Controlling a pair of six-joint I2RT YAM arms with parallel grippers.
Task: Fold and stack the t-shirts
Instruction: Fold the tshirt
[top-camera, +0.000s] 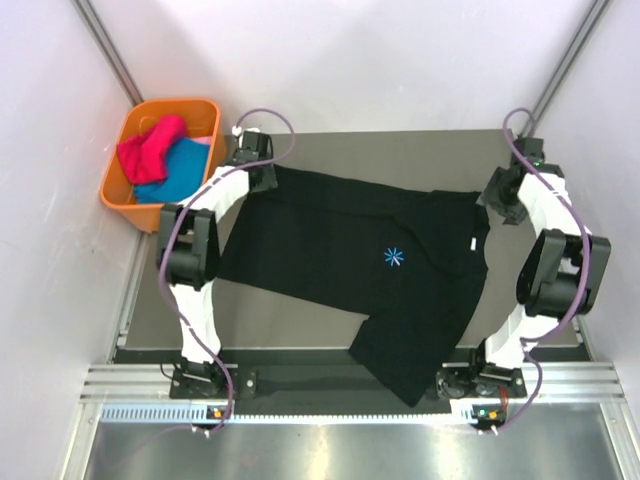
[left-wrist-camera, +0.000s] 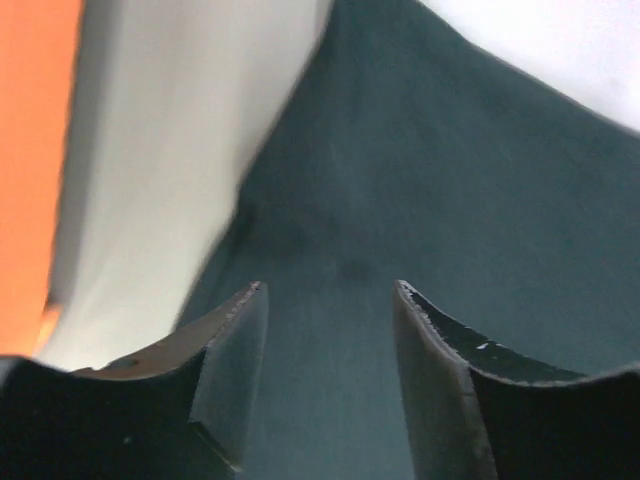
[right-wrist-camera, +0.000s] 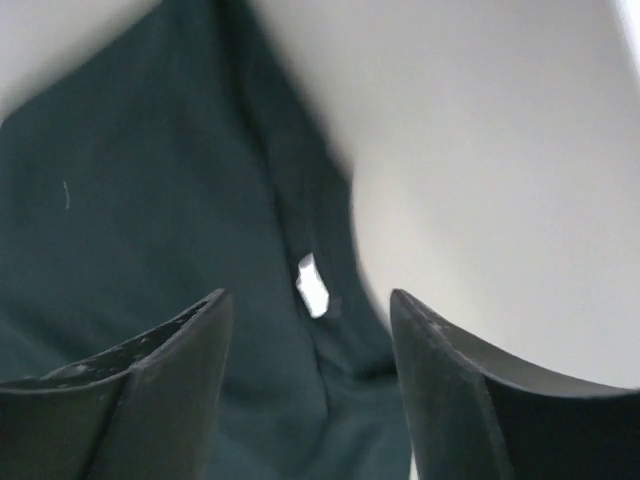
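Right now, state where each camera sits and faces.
Top external: above, behind the bases, looking down on table, black t-shirt, orange basket; left arm and right arm show.
Left wrist: on left arm, facing the t-shirt past open left gripper.
Right wrist: on right arm, facing the white tag past open right gripper.
All share the black t-shirt.
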